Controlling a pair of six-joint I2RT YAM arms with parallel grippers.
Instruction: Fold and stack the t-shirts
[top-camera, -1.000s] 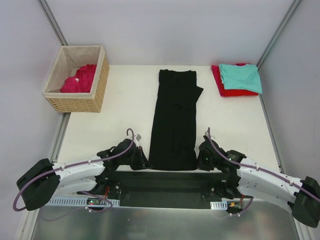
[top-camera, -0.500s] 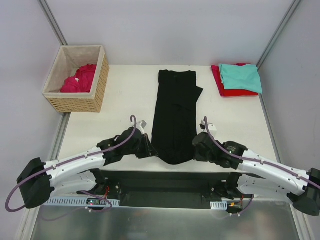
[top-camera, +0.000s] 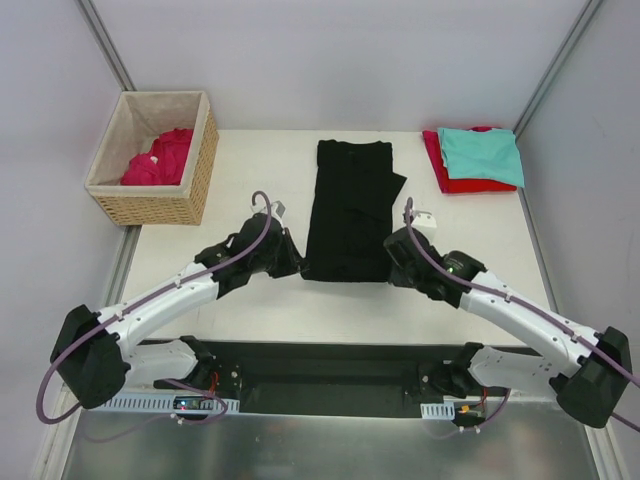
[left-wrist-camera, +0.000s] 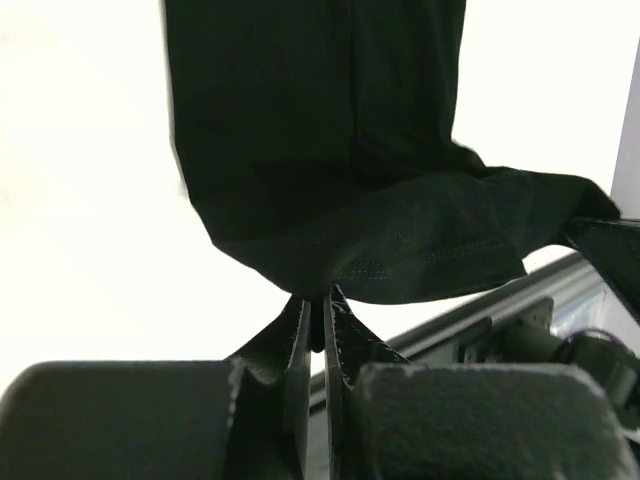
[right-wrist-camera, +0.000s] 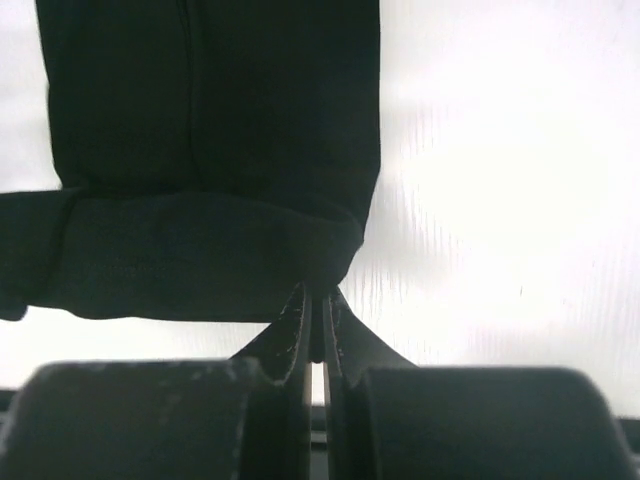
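Observation:
The black t-shirt (top-camera: 348, 205) lies as a long narrow strip in the middle of the table, its near end lifted and carried over the rest. My left gripper (top-camera: 293, 262) is shut on that end's left corner, seen in the left wrist view (left-wrist-camera: 318, 296) pinching the black hem (left-wrist-camera: 400, 250). My right gripper (top-camera: 392, 260) is shut on the right corner, seen in the right wrist view (right-wrist-camera: 318, 292) under the black cloth (right-wrist-camera: 200, 240). A teal t-shirt (top-camera: 481, 154) lies folded on a red t-shirt (top-camera: 462, 183) at the back right. A crimson-pink shirt (top-camera: 160, 158) lies in the basket.
A wicker basket (top-camera: 160, 205) with beige lining stands at the back left corner. The white table (top-camera: 250, 300) ends in a black rail at the near edge, where both arm bases sit. Grey walls close the back and sides.
Both grippers have moved away from the near edge with the shirt's near end, folding it back. The black strip now looks much shorter.

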